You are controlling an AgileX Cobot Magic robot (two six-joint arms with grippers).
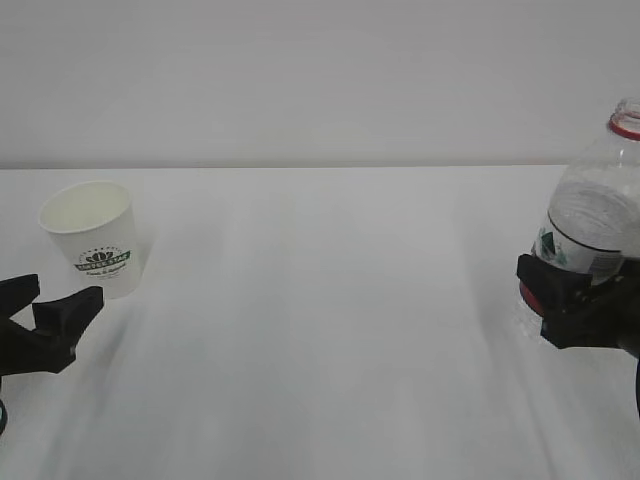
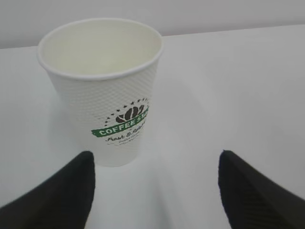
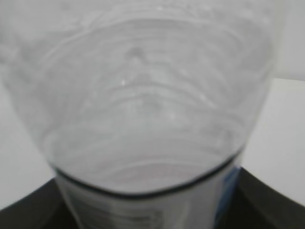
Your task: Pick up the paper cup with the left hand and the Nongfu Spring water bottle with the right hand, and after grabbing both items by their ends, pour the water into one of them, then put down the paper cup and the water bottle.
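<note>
Your left claw (image 1: 48, 300) sits low at the left edge of the white surface (image 1: 320, 330), fingers (image 2: 57, 195) spread wide with nothing between them. The paper cup (image 1: 95, 238) stands upright on the surface just beyond the fingertips, apart from them. From the left wrist view the cup (image 2: 102, 90) is off toward the left finger, green logo facing the camera, mouth open; you cannot tell from here whether there is liquid inside.

Your right claw (image 1: 570, 300) is at the far right edge, clamped on the water bottle (image 1: 595, 215) around its labelled lower body. The bottle stands roughly upright, leaning slightly, red neck ring at the top, no cap on it. Whether its base touches the surface you cannot tell; the claw hides it. The right wrist view is filled by the clear ribbed bottle wall (image 3: 143, 105), blurred, with dark fingers (image 3: 33, 210) at both lower corners.
</note>
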